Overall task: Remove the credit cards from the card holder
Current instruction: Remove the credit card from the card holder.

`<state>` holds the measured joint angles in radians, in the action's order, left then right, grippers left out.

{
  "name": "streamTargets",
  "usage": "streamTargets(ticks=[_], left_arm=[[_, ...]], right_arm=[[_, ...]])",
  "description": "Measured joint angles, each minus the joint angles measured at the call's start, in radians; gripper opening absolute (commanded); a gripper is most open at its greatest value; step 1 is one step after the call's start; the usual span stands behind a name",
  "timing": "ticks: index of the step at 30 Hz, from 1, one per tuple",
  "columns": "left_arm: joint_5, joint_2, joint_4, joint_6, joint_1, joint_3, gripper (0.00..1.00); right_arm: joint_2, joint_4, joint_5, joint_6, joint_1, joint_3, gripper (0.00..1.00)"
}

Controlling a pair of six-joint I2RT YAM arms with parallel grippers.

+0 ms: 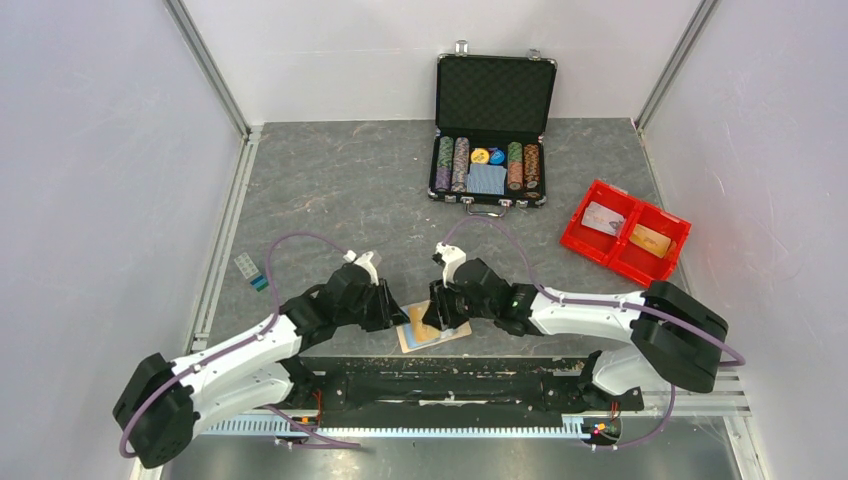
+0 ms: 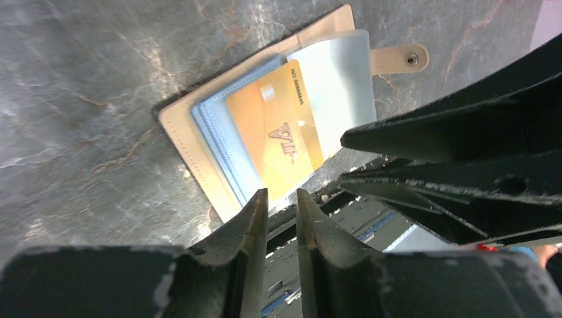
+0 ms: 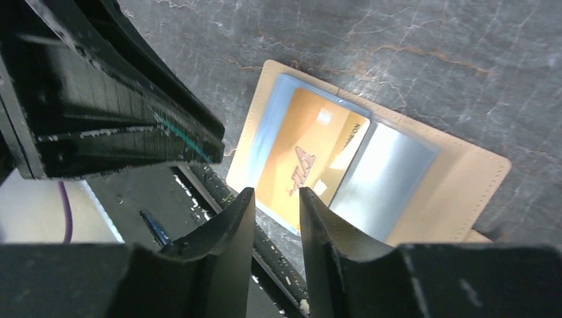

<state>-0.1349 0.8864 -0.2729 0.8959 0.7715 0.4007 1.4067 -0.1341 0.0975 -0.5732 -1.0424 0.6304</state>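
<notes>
The tan card holder (image 1: 455,334) lies open on the table at the near edge, between my two grippers. An orange-yellow credit card (image 2: 275,132) sits in its pale blue clear sleeve, also in the right wrist view (image 3: 305,156). The snap tab (image 2: 397,59) points to the right. My left gripper (image 2: 281,192) hovers over the holder's near edge, jaws a narrow gap apart, nothing between them. My right gripper (image 3: 277,191) hovers over the same edge from the other side, jaws slightly apart and empty. A pale card with a blue-teal end (image 1: 252,271) lies on the table at the left.
An open black chip case (image 1: 495,130) with poker chips and a blue deck stands at the back. A red tray (image 1: 668,262) at the right holds two cards. The table's front edge and rail run just below the holder. White walls close the sides.
</notes>
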Motion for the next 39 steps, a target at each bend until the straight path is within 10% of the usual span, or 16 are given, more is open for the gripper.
streamTargets(ticks=[27, 39], left_arm=[[-0.112, 0.259, 0.247, -0.008, 0.0, -0.073, 0.2], [-0.113, 0.259, 0.261, -0.008, 0.0, -0.08, 0.2]], right_arm=[[0.12, -0.203, 0.145, -0.047, 0.118, -0.115, 0.34], [0.13, -0.345, 0.224, -0.105, 0.146, -0.184, 0.09]])
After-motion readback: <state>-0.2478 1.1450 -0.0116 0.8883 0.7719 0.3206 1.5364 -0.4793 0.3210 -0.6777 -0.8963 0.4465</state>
